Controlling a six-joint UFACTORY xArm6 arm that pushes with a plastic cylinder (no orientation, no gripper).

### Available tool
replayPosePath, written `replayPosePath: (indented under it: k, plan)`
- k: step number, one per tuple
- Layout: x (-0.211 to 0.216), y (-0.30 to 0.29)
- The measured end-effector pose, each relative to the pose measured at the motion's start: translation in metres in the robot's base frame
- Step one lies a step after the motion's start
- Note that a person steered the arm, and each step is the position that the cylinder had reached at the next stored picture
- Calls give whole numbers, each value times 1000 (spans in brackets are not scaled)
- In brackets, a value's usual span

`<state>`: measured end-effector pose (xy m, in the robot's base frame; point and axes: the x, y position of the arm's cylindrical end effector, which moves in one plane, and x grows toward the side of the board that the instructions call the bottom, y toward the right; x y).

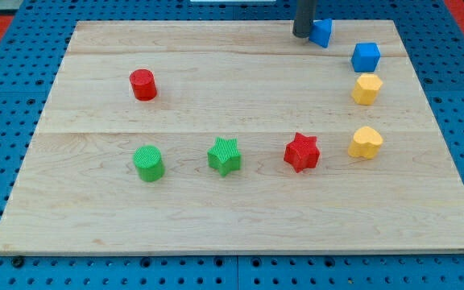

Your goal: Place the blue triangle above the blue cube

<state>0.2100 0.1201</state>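
Observation:
The blue triangle (322,32) lies near the board's top edge, right of centre. My tip (302,35) stands right against its left side, touching or nearly so. The blue cube (366,56) sits below and to the right of the triangle, a short gap apart. The rod rises out of the view's top.
A yellow block (366,89) sits just below the blue cube, and a yellow heart (365,142) lower still. A red star (302,152), a green star (225,156) and a green cylinder (148,163) line the lower half. A red cylinder (143,84) stands at upper left. The wooden board (232,217) rests on blue pegboard.

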Motion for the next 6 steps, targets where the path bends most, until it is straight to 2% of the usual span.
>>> replayPosePath:
  k: [6]
  plan:
    - [-1,75]
